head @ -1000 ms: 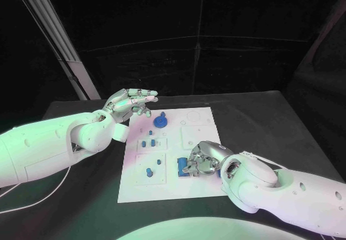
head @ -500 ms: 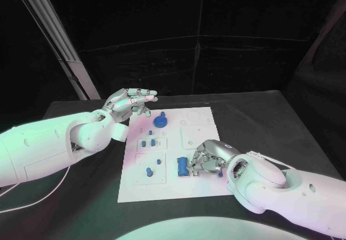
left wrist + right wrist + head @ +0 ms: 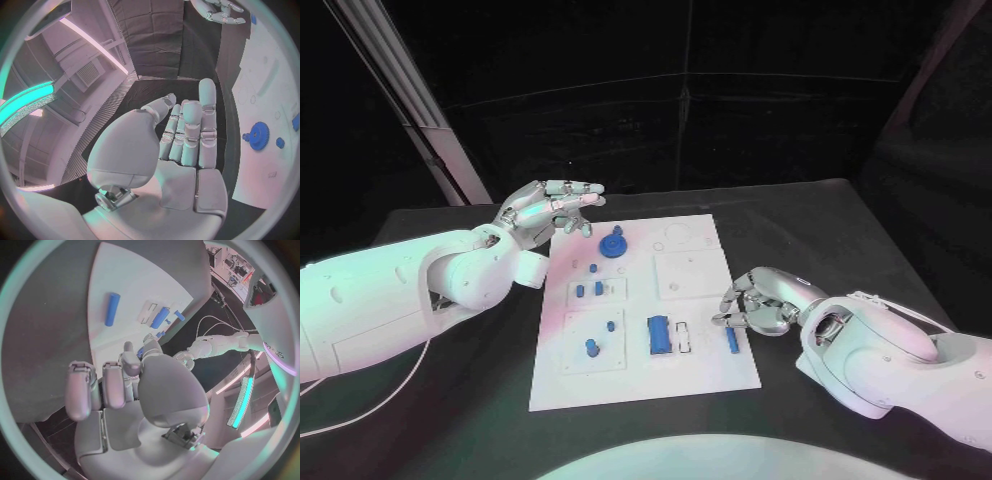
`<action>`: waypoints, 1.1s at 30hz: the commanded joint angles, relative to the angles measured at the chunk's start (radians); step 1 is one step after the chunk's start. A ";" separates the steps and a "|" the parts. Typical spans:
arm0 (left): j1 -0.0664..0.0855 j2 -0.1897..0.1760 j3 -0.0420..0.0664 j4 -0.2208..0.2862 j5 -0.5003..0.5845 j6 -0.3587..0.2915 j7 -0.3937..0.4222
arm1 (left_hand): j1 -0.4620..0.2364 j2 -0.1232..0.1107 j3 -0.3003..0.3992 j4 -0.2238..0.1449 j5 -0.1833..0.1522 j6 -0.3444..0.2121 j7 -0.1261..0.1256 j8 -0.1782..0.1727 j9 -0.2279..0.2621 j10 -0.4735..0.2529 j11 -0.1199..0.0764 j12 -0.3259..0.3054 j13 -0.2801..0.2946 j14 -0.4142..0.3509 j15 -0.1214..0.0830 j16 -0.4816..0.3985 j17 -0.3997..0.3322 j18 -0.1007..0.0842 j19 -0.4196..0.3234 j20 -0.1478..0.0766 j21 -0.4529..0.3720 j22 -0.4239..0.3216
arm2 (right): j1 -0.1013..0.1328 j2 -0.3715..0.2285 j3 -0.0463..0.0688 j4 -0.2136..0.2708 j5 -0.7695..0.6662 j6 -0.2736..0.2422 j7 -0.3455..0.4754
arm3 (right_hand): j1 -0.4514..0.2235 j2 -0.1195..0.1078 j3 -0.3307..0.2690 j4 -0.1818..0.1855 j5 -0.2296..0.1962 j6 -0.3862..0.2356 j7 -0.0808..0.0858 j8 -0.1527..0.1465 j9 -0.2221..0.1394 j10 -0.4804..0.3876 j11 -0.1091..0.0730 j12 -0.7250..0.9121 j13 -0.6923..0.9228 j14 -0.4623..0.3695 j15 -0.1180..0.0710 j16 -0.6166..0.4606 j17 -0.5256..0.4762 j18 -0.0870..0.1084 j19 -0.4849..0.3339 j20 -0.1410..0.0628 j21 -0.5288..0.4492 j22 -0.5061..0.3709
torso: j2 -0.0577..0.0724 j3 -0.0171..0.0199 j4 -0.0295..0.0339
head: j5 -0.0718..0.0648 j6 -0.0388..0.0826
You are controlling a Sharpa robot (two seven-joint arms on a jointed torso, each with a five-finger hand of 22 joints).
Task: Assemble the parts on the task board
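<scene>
The white task board (image 3: 704,375) lies in the middle of the black table. My right hand (image 3: 759,305) hovers at the board's right edge with its fingers loosely bent and nothing in them. Just beside it a blue peg (image 3: 731,338) (image 3: 112,308) lies flat on the board. A blue block (image 3: 658,335) (image 3: 160,317) sits next to a white slot piece (image 3: 684,335). A blue gear (image 3: 613,243) (image 3: 255,134) stands near the far end, with small blue parts (image 3: 591,289) below it. My left hand (image 3: 553,205) hangs open above the board's far left corner, holding nothing.
Black table surface (image 3: 848,230) surrounds the board on all sides. A pale post (image 3: 408,100) rises behind the table's far left corner. A white cable (image 3: 365,395) trails on the table under my left arm.
My right hand has drawn away from the blue block to the board's right edge, and a blue peg now lies on the board beside it. The left hand has kept its place.
</scene>
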 commanded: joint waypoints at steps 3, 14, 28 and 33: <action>0.001 -0.003 -0.003 0.002 0.002 0.011 0.003 | -0.005 -0.001 0.001 -0.002 0.004 -0.007 -0.003 0.004 0.001 -0.005 0.001 0.004 0.000 -0.008 0.000 0.005 -0.001 0.013 0.002 0.002 0.001 -0.001 | 0.000 -0.017 0.002 -0.001 -0.070 0.067 -0.103 | -0.009 -0.014 -0.027 0.016 0.002 0.024 -0.003 -0.012 -0.005 -0.005 0.004 -0.014 -0.009 0.047 0.004 -0.010 -0.007 -0.004 -0.002 0.004 -0.006 0.095 | 0.001 0.0007 -0.0035 | -0.010 0.003; 0.001 -0.005 -0.007 0.003 0.002 0.012 0.002 | -0.006 -0.001 0.001 -0.004 0.003 -0.008 -0.003 0.005 0.001 -0.006 0.001 0.006 0.000 -0.008 0.000 0.006 -0.001 0.013 0.002 0.002 0.000 -0.001 | 0.000 0.000 0.003 -0.020 -0.129 0.172 -0.146 | -0.020 -0.020 -0.047 0.044 -0.024 0.051 -0.010 -0.016 -0.005 -0.003 -0.001 -0.023 -0.013 0.046 0.000 -0.015 -0.011 -0.003 -0.004 0.000 -0.009 0.092 | 0.001 0.0010 -0.0024 | -0.011 0.002; 0.001 -0.004 -0.008 0.001 0.002 0.015 0.000 | -0.006 -0.001 0.001 -0.004 0.003 -0.008 -0.003 0.006 0.001 -0.006 0.001 0.006 0.000 -0.008 0.000 0.006 -0.001 0.013 0.002 0.002 0.000 -0.001 | -0.001 0.050 0.003 -0.039 -0.135 0.215 -0.147 | -0.020 -0.021 -0.049 0.046 -0.027 0.055 -0.011 -0.015 -0.005 -0.004 -0.002 -0.026 -0.014 0.046 0.000 -0.016 -0.012 -0.003 -0.005 0.000 -0.009 0.091 | 0.002 0.0011 -0.0028 | -0.007 -0.004; 0.001 -0.004 -0.008 0.001 0.002 0.016 -0.001 | -0.006 -0.001 0.001 -0.004 0.003 -0.008 -0.003 0.006 0.001 -0.006 0.001 0.006 0.000 -0.008 0.000 0.006 -0.001 0.013 0.002 0.002 0.000 -0.001 | -0.001 0.060 0.002 -0.053 -0.151 0.262 -0.150 | -0.017 -0.019 -0.048 0.047 -0.026 0.057 -0.011 -0.015 -0.004 -0.004 -0.003 -0.028 -0.016 0.045 -0.001 -0.018 -0.013 -0.002 -0.006 0.000 -0.010 0.089 | 0.002 0.0004 -0.0005 | -0.006 -0.006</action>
